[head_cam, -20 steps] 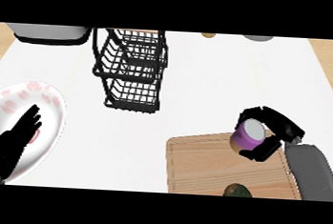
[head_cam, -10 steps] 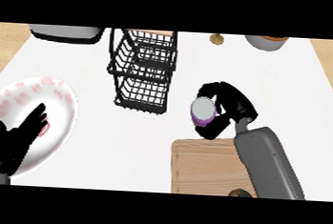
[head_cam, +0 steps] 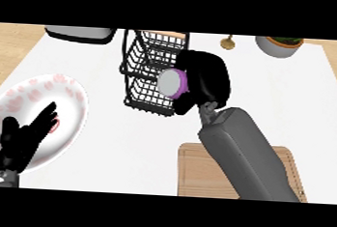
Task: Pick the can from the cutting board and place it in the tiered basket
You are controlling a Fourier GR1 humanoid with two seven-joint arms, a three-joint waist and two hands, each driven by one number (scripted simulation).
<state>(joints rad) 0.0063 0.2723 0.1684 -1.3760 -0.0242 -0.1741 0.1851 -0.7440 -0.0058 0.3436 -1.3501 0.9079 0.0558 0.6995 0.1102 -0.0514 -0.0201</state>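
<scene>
Presently, right hand (head_cam: 205, 81): black, fingers curled round the can (head_cam: 171, 81), which it holds up off the counter at the right side of the tiered basket (head_cam: 151, 68). Whether can and wire are touching cannot be told from this view.

Can: purple body, pale round end turned toward the camera, so it rides tilted or on its side within the hand. Judged rigid, smooth-walled and fairly light; likely slippery on the curved wall, so the sound hold is across the middle of the body, thumb opposing fingers, as it appears to be held now. It should tolerate being set down, but will roll if released on its side.

Tiered basket: black wire, stacked levels, open tops, standing upright on the white counter (head_cam: 293, 107). The can sits level with its right rim, not yet inside any tier.

Cutting board (head_cam: 193, 172): pale wood, lower right, partly covered by the grey forearm; no can on it.

Left hand (head_cam: 23, 141): fingers straight, holding nothing, resting at lower left over the plate (head_cam: 55, 87), white with pink blotches.

Far edge: grey dish (head_cam: 79, 32) upper left, potted plant (head_cam: 280, 44) upper right, small wooden item (head_cam: 229, 41) between them.
</scene>
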